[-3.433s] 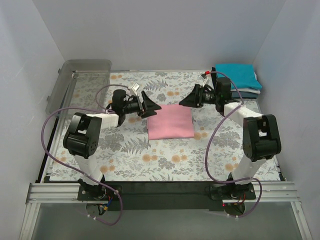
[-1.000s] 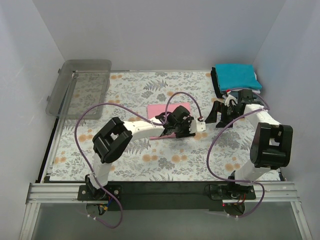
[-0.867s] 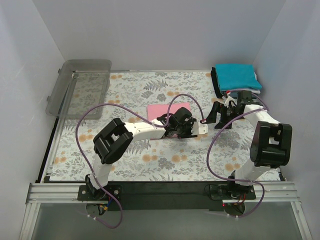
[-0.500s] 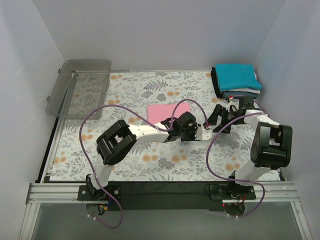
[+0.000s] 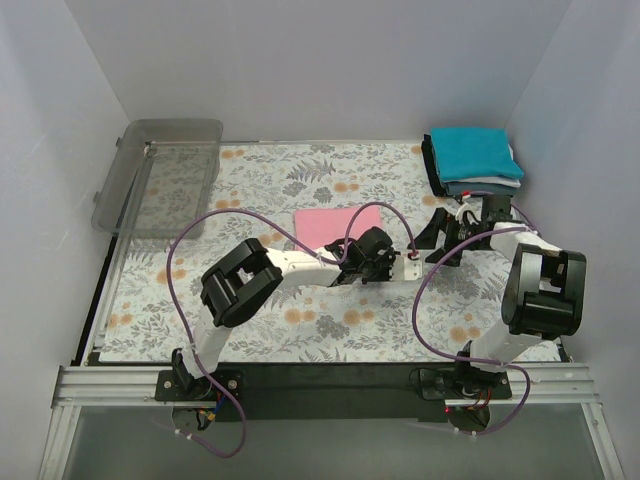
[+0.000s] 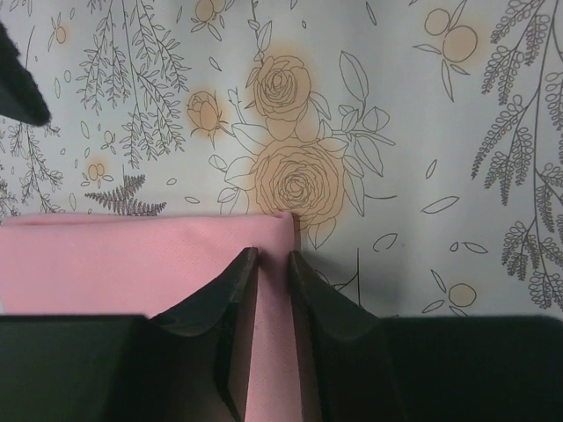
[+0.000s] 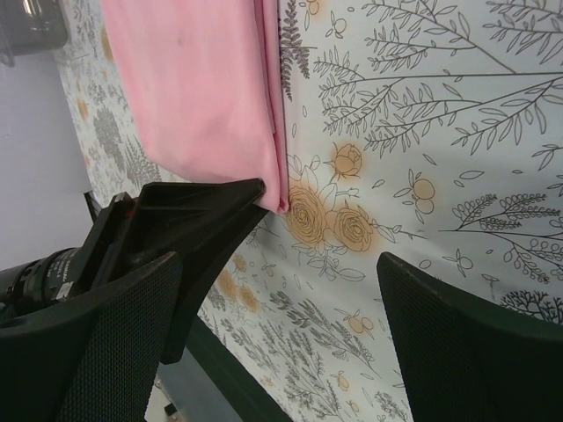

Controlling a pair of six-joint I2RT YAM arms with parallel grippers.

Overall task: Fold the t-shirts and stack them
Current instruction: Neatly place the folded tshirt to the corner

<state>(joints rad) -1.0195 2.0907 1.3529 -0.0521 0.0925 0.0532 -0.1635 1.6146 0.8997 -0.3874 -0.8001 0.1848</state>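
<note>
A folded pink t-shirt (image 5: 335, 219) lies flat in the middle of the floral cloth. My left arm hides its near part in the top view. My left gripper (image 5: 388, 268) reaches across to the shirt's near right corner. In the left wrist view its jaws (image 6: 273, 255) stand almost together with pink cloth (image 6: 114, 259) filling the narrow gap. My right gripper (image 5: 437, 240) hovers just right of that corner, wide open and empty (image 7: 281, 334). It looks at the pink shirt (image 7: 193, 88) and a left fingertip (image 7: 202, 211). A stack topped by a teal shirt (image 5: 475, 152) sits at the back right.
A translucent grey bin (image 5: 160, 175) stands at the back left corner. The floral table cloth (image 5: 300, 320) covers the table. White walls close in on three sides. Purple cables (image 5: 250, 222) loop above both arms.
My left arm has swung across over the pink shirt to its near right corner, and its jaws have narrowed onto the cloth. My right gripper pulled back rightward and stayed open.
</note>
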